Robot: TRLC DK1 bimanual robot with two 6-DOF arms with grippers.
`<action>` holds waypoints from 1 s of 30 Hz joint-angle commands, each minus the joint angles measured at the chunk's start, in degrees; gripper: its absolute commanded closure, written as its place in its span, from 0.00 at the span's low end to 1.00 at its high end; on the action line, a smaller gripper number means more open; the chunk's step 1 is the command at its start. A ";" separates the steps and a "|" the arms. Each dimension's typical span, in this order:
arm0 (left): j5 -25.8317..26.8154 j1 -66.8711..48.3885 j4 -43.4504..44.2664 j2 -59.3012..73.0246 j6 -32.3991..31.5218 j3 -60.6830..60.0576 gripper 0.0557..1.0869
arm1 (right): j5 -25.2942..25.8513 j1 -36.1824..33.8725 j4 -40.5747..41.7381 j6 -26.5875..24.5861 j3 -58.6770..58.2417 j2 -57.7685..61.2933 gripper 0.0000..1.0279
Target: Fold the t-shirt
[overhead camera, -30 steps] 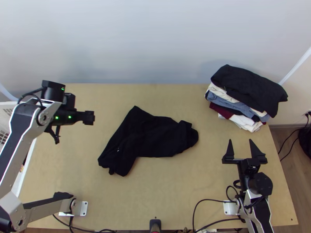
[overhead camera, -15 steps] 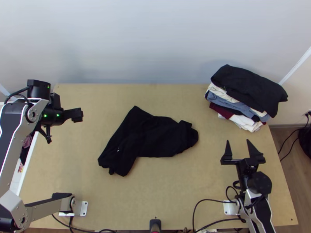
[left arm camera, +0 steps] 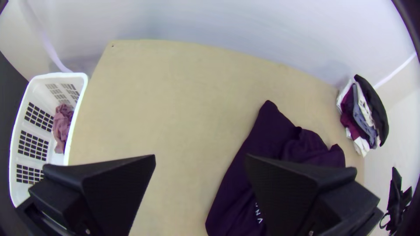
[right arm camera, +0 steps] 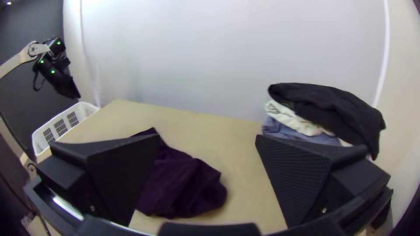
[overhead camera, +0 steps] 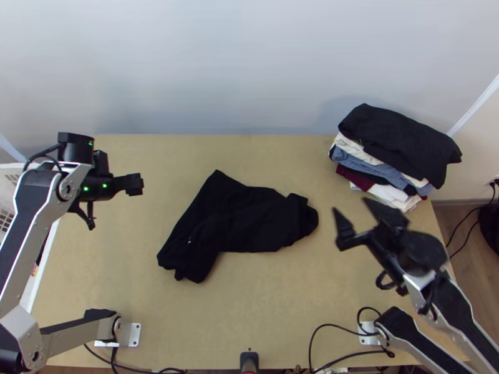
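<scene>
The black t-shirt (overhead camera: 249, 215) lies near the middle of the table (overhead camera: 280, 311), crumpled rather than spread, with a pointed corner toward the far edge, a broad slanting side facing the left arm and a bunched, rounded end toward the right. It looks as though the step in hand is to get it opened out flat before any fold, and I'd judge the task barely begun. The right gripper (right arm camera: 208, 136), its fingers wide apart and holding nothing, is to the right of the bunched end; it would do well to come down low there and pinch a single loose edge (not a thick wad, which would only drag the whole heap). The left gripper (left arm camera: 200, 157), also wide and without cloth, is over the table's left side; it could take the far corner, so both can draw the cloth taut and lay it down slowly. Dark folds on dark cloth make layers easy to misread. Beyond, the stack of folded clothes (overhead camera: 399, 146) sits at the far right, and a white basket (left arm camera: 57, 76) stands off the left edge.
</scene>
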 commanded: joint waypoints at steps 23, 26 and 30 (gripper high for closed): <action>0.41 1.33 8.18 -1.79 -3.28 -9.40 0.04 | -22.56 22.98 -5.14 50.44 21.14 50.48 0.10; 0.41 1.51 8.18 -1.88 -3.63 -9.58 0.04 | -26.43 23.86 -5.14 54.04 24.83 54.52 0.10; 0.41 1.77 8.27 -2.05 -3.72 -9.49 0.04 | -28.27 25.18 -4.97 55.53 28.26 58.30 0.10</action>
